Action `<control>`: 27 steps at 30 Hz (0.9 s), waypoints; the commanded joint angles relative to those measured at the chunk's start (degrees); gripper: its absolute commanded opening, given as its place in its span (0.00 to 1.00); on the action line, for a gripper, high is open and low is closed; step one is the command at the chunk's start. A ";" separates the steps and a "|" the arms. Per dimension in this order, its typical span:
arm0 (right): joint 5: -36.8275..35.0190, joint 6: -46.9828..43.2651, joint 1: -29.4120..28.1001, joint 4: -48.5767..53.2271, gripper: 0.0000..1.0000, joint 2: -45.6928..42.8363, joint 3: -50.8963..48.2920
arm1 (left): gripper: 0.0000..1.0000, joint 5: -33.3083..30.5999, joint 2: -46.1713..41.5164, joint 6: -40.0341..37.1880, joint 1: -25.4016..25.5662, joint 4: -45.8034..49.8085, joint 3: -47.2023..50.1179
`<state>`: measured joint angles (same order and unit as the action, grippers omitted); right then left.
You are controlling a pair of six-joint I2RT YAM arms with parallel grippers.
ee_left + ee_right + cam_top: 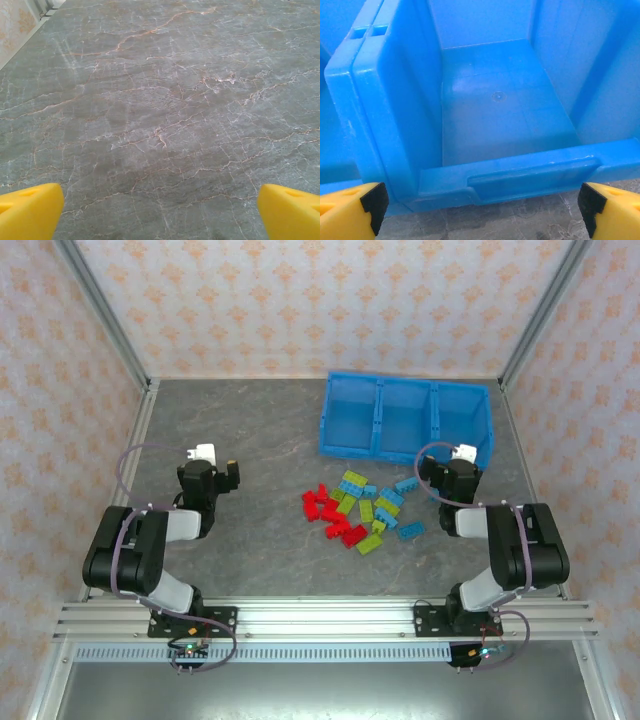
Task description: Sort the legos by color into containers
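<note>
A loose pile of red, yellow-green and light blue legos lies on the grey tabletop between the two arms. The bright blue bin with three compartments stands behind it at the back right; all three look bare inside. My right gripper hovers just in front of the bin's rightmost compartment, open, its yellow fingers wide apart with nothing between them. My left gripper is far to the left of the pile over bare table, open, its yellow fingertips at the frame's lower corners.
Patterned walls with metal frame posts enclose the table on three sides. An aluminium rail carries both arm bases along the near edge. Bare marbled tabletop stretches in front of the left gripper.
</note>
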<state>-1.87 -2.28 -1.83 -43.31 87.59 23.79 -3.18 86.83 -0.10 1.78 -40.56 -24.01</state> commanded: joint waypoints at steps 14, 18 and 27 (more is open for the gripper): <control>0.46 -0.70 0.15 0.02 0.99 -0.50 0.74 | 1.00 0.01 -0.96 -0.87 0.28 -1.43 -0.78; 0.46 -0.70 0.12 -0.40 0.99 -0.70 0.47 | 1.00 0.05 -1.01 -0.87 0.26 -1.53 -0.71; -2.57 25.69 -1.84 55.94 0.98 -26.38 18.36 | 1.00 -5.74 -19.99 0.87 6.51 22.75 -6.83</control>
<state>-4.05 9.47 -2.63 -10.90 67.09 35.51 -5.23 74.43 -0.30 5.85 -28.38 -26.20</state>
